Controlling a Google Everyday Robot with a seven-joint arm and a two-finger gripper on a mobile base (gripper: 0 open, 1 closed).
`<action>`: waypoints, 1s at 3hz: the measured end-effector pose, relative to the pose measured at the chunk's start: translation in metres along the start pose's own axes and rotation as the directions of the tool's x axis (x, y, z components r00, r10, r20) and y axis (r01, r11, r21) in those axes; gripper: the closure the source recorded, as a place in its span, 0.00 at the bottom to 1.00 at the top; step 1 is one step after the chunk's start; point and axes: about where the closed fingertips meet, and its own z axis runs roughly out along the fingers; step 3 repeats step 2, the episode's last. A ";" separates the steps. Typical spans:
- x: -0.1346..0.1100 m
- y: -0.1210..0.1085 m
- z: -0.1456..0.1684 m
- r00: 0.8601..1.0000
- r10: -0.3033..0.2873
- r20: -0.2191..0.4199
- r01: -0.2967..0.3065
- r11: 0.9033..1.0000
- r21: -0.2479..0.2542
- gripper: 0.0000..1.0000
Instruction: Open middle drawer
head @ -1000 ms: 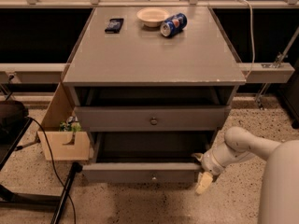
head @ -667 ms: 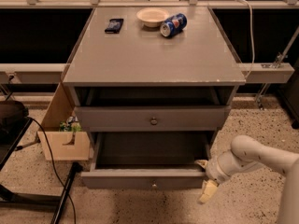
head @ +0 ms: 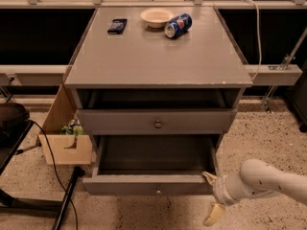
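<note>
The middle drawer (head: pixel 148 185) is pulled well out of the grey cabinet and its dark inside is empty. Its small round knob (head: pixel 158 191) is on the front panel. My gripper (head: pixel 211 196) is at the right end of that front panel. The fingers are spread, with one fingertip (head: pixel 208 177) on the panel's top right corner and the other (head: pixel 214 214) below it. The white arm comes in from the lower right. The top drawer (head: pixel 156 121) above is shut. The lowest drawer is hidden beneath the open one.
On the cabinet top (head: pixel 158 56) are a white bowl (head: pixel 156 17), a blue soda can on its side (head: pixel 178 25) and a dark phone-like object (head: pixel 117 26). A cardboard box (head: pixel 64 138) and black cables (head: pixel 62 195) are on the floor at the left.
The middle drawer has slid further out toward the camera. My gripper has moved toward the camera with its right corner.
</note>
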 end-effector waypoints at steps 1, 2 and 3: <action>-0.001 0.015 0.004 0.998 -0.027 -0.052 0.030 0.998 0.063 0.00; -0.001 0.015 0.004 0.998 -0.027 -0.052 0.030 0.998 0.063 0.00; -0.001 0.015 0.004 0.998 -0.027 -0.052 0.030 0.998 0.063 0.00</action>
